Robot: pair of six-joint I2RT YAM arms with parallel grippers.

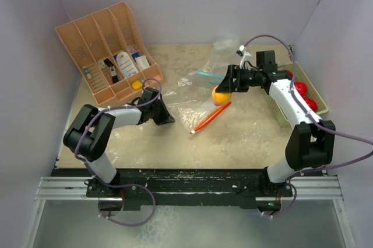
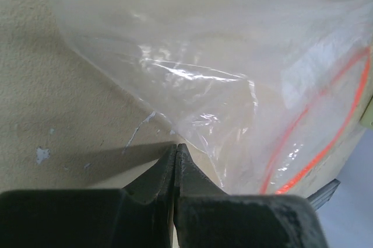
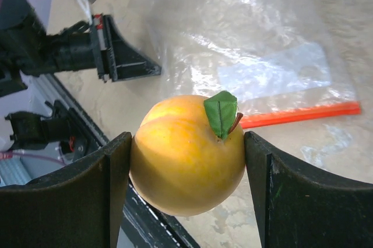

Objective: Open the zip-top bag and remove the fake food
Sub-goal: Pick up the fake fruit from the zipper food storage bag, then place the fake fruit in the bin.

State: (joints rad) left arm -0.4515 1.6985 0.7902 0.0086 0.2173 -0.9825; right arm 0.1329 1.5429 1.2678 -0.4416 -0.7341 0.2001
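An organizer stands far left of the bag. The left gripper is clenched at the bag's near-left edge with its tips touching the film. Whether any film is pinched cannot be told. The bag lies flat, its orange zip along the near side. Over the bag's right part, the right gripper grasps a yellow-orange fruit, held above the film. Right of the bag, red fruits sit in a tray.
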